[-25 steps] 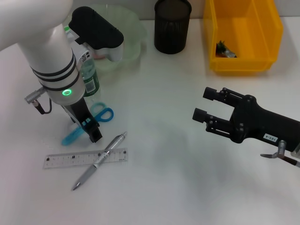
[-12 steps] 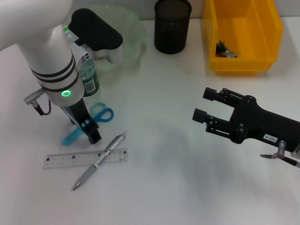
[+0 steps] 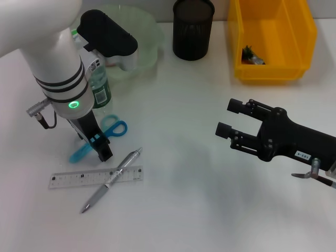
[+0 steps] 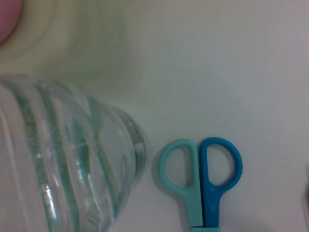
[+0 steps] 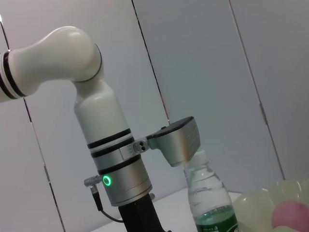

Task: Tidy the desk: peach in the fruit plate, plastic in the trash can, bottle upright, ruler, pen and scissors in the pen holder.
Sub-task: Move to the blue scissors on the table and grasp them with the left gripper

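The left gripper points straight down at the scissors, its tip right over their blades; its fingers are apart. The scissors lie flat on the table, closed, with their blue handle loops toward the bottle. The bottle stands upright just beyond the scissors, beside the left arm. Behind the bottle sits the pale green fruit plate, holding something pink that shows in the right wrist view.

On the near side of the scissors the ruler lies flat, and the pen lies slantwise across it.

Well to the right of the scissors the right gripper hangs above bare table with its fingers spread and nothing between them.

Far beyond the scissors stand the black pen holder and, right of it, the yellow bin with a scrap inside.
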You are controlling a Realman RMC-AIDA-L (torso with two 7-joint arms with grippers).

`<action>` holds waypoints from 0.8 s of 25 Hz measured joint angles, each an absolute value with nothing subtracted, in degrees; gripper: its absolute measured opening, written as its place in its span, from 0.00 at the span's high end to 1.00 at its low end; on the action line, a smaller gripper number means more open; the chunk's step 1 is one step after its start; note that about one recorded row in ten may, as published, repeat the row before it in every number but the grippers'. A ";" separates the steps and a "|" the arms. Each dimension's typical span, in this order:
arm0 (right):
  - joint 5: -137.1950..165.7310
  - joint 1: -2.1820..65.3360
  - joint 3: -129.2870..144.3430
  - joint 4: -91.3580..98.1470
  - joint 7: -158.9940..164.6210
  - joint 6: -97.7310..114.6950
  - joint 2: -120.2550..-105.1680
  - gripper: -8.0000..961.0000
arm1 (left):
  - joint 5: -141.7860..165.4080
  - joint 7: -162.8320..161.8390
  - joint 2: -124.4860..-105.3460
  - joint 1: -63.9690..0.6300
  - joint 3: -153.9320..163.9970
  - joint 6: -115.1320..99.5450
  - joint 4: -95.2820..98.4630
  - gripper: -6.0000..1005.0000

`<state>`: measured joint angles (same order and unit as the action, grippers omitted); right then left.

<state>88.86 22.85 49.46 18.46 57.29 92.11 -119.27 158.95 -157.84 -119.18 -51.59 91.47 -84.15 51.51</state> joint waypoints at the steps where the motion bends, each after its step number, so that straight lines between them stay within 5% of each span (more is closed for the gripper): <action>1: 88.86 22.85 49.47 18.46 57.29 92.11 -119.27 0.24 | 158.96 -157.84 -119.18 -51.61 91.53 -84.15 51.50 0.25; 20: 88.85 22.85 49.39 18.45 57.25 92.10 -119.27 0.24 | 158.86 -157.81 -119.18 -51.78 91.76 -84.13 50.60 0.25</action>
<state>88.85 22.85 49.39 18.45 57.25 92.10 -119.27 158.86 -157.81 -119.18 -51.78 91.76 -84.13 50.60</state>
